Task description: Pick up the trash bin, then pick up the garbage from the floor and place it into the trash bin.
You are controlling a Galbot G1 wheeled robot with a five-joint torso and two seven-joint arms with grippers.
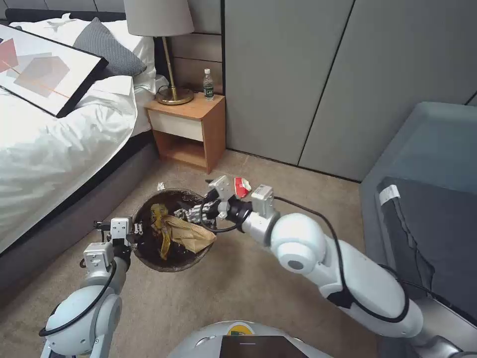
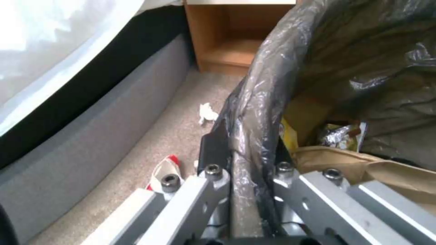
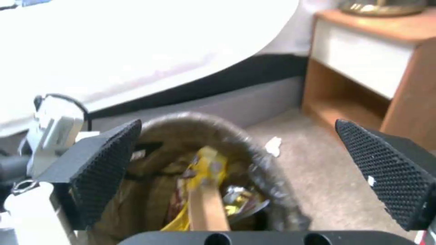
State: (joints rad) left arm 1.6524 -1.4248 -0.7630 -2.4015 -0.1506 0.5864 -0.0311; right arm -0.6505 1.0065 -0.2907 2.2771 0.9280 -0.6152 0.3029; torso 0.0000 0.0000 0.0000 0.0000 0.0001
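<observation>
Bedroom carpet btwn bed and nightstand: left gripper [image 1: 133, 229] clamped tight on bin [image 1: 171, 229] rim, right gripper [image 1: 195, 213] jaws wide open, empty over bin w/ wrappers [image 1: 161, 226] inside; keep bin level, retract right straight up clear of liner.

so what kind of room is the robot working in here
Most likely a bedroom, perhaps a hotel room: a bed with white bedding, a wooden nightstand carrying a lamp, and carpet underfoot.
</observation>
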